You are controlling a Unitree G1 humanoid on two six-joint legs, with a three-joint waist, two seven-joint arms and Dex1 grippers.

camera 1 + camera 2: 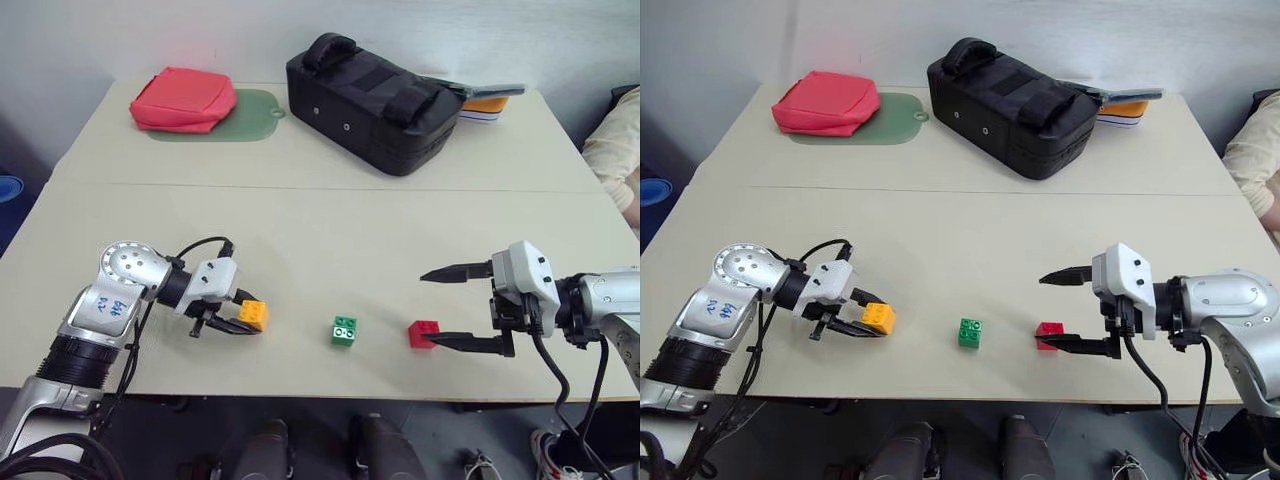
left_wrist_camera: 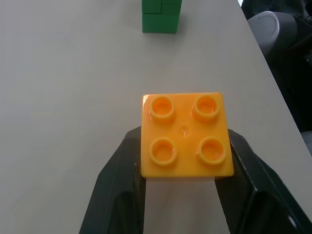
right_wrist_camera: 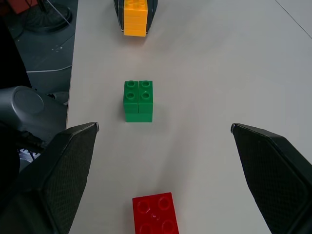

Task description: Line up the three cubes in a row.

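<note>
Between the left gripper's (image 1: 866, 322) two black fingers (image 2: 119, 190) sits the orange-yellow cube (image 2: 185, 135), clamped by its sides, studs up, low over the table (image 1: 320, 230). To do this well I'd say set it down flat, square to the green cube (image 1: 344, 330) just beyond the fingertips, on the same line, then let go without nudging it. Further along that line lies the red cube (image 1: 423, 333), below the spread fingers of the right gripper (image 1: 450, 306), whose jaws gape wide and hold nothing; the lower finger looks to be at the red cube's edge, though it is held above it
</note>
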